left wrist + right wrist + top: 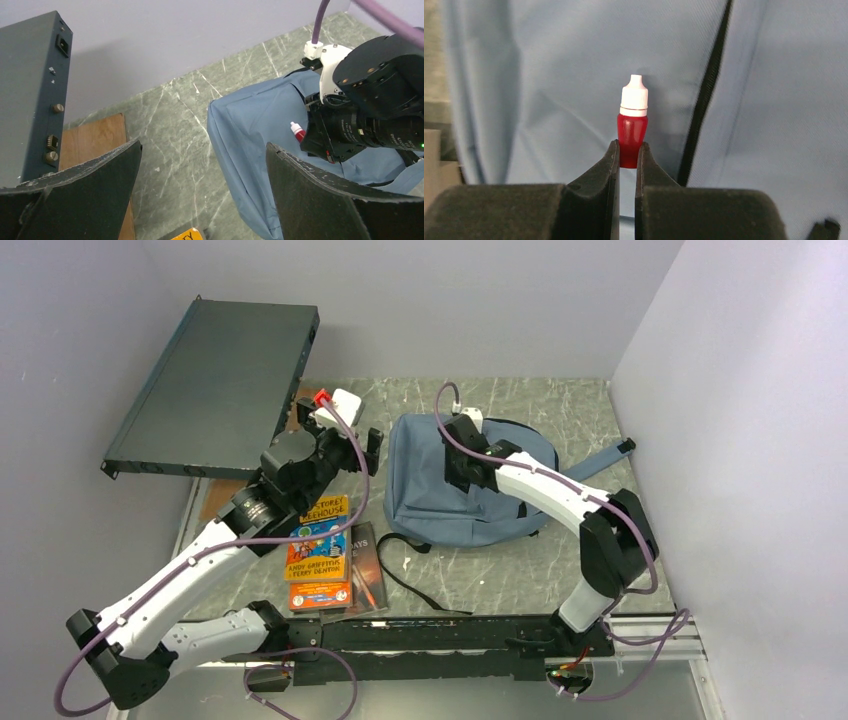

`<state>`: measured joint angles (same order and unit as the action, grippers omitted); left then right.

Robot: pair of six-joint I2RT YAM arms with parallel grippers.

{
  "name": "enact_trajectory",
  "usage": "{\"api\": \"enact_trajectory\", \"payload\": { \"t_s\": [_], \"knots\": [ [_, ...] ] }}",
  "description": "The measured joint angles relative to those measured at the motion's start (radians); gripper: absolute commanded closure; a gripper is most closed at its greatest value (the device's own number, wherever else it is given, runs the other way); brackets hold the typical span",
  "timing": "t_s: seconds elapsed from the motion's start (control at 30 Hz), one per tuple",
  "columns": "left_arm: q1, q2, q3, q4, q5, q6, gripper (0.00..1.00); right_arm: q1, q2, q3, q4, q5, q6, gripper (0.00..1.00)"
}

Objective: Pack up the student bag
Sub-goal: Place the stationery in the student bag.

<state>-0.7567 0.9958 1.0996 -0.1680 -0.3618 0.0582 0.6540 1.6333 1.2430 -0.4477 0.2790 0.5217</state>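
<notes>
Soft blue-grey student bag (420,485) lies flat mid-desk (560,400), with a dark zipper. Right fingers (613,162) pinch a red dropper bottle (632,127) above it. Left fingers (85,192) are spread, empty. Books (318,545) lie near the front-left edge.

White arm shells (545,485), black joints (615,540), purple cables (321,17); tool fingers (320,200) seemingly foam-faced.

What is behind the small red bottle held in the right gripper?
Behind the red bottle is the blue-grey fabric of the student bag, with a dark zipper running beside it. Fingers of the right gripper cover the bottle's base, and no bag opening shows there.
</notes>
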Motion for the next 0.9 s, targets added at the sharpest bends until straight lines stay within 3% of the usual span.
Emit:
{"api": "enact_trajectory", "payload": {
  "t_s": [0.17, 0.47, 0.9],
  "knots": [
    [0.000, 0.010, 0.000, -0.015, 0.010, -0.009, 0.00, -0.015, 0.018, 0.000, -0.104, 0.055, 0.047, 1.00],
    [0.000, 0.010, 0.000, -0.017, 0.024, -0.021, 0.00, -0.090, -0.018, -0.079, -0.099, 0.047, 0.056, 1.00],
    [0.000, 0.010, 0.000, -0.018, 0.036, -0.031, 0.01, -0.213, -0.017, -0.104, 0.014, -0.143, -0.099, 1.00]
  ]
}}
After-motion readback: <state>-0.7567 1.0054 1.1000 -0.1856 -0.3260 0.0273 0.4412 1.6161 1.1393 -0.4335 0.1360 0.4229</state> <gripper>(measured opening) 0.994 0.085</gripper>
